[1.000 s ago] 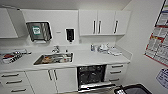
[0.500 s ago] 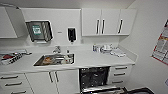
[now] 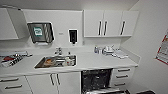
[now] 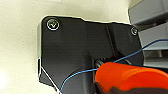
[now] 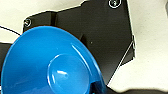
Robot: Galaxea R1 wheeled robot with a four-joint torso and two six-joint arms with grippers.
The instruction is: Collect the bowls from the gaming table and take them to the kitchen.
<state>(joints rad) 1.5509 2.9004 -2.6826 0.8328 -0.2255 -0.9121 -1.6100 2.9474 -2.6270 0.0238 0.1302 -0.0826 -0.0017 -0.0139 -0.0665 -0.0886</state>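
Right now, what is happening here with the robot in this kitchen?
The robot faces the kitchen counter, with the steel sink ahead and white cabinets above. An open dishwasher is under the counter. In the right wrist view a blue bowl sits close by the arm; in the left wrist view there is an orange object.

blue bowl (image 5: pixel 50 65), orange bowl (image 4: pixel 130 76), white kitchen (image 3: pixel 100 62)

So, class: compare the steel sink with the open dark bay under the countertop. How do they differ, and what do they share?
The sink is shiny steel, set into the countertop and facing upward; the dark bay is black, below the countertop and facing forward. The sink lies left of the bay. Both are recessed openings in the white kitchen units, and both hold items too blurred to name.
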